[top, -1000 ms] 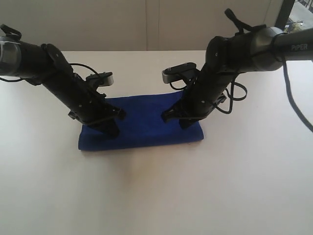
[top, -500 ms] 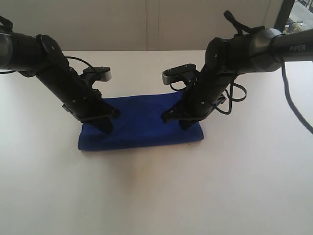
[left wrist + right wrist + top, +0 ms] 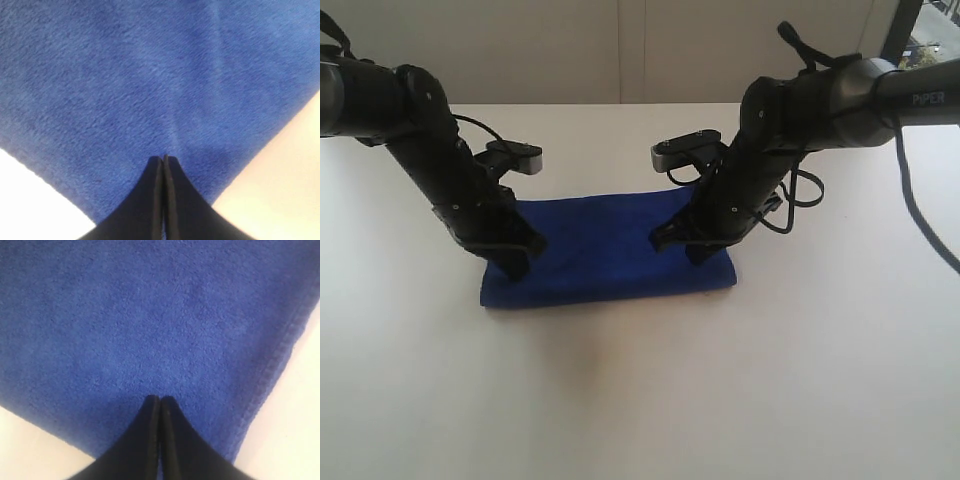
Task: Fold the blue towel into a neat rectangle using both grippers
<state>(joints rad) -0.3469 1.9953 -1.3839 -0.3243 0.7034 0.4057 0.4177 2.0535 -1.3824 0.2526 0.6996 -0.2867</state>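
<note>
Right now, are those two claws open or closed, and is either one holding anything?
Left gripper: closed, tips at the blue towel; grip unclear.
Right gripper: closed, tips at the towel; grip unclear.

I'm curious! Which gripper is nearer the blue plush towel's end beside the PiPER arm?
Right. The right gripper is over that end of the blue plush towel, the left gripper over the far end.

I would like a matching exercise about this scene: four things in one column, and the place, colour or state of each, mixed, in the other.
1. left gripper
2. right gripper
3. blue towel
4. table

A. white, under everything
B. lying flat as a rectangle
C. shut, at the towel's right end in the exterior view
D. shut, at the towel's left end in the exterior view

Pairs: 1-D, 2-C, 3-B, 4-A
</note>
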